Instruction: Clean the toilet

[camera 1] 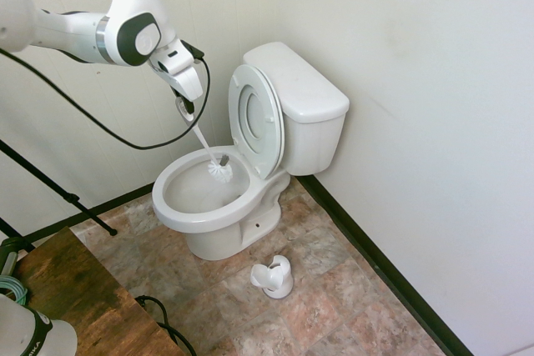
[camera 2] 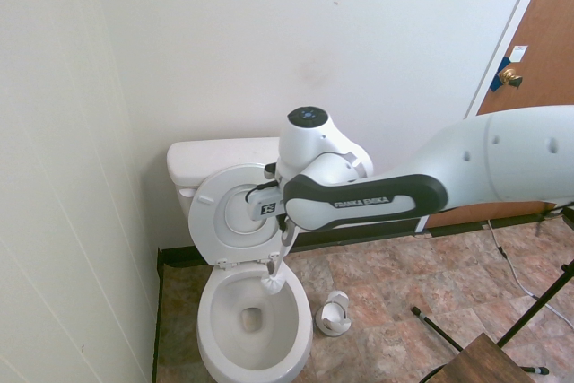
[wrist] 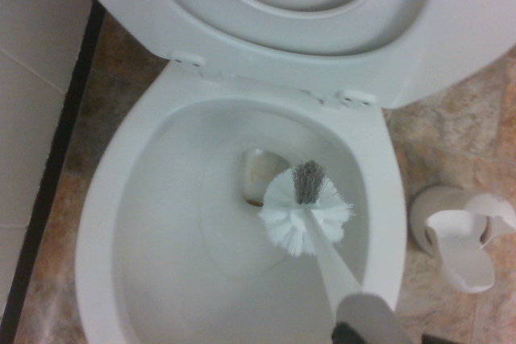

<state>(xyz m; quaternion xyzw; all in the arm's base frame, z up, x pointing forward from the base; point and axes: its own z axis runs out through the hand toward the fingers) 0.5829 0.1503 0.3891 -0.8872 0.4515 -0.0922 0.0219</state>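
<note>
We see the toilet (camera 1: 219, 206) standing in the corner of the room, its tank (camera 1: 302, 102) backed against one wall and another wall close along its side, on a floor (camera 1: 334, 289) of mottled brown and pink tiles. Its seat and lid (camera 1: 255, 118) are raised and lean against the tank, so the bowl is open to view. The gripper (camera 1: 185, 107) hangs over the bowl pointing steeply down, and its fingers are clamped on the slim white handle of the toilet brush (camera 1: 219, 168). The handle slants down from the gripper, and the brush's white bristle head sits inside the bowl, near the back rim just below the hinges of the raised seat. In the wrist view the bristle head (wrist: 305, 211) lies over the bowl's inner slope, next to the drain opening. The white brush holder (camera 1: 274, 277) stands on the floor tiles beside the base of the toilet, apart from it. A corner of a brown wooden table (camera 1: 79, 298) shows at the picture's edge.
</note>
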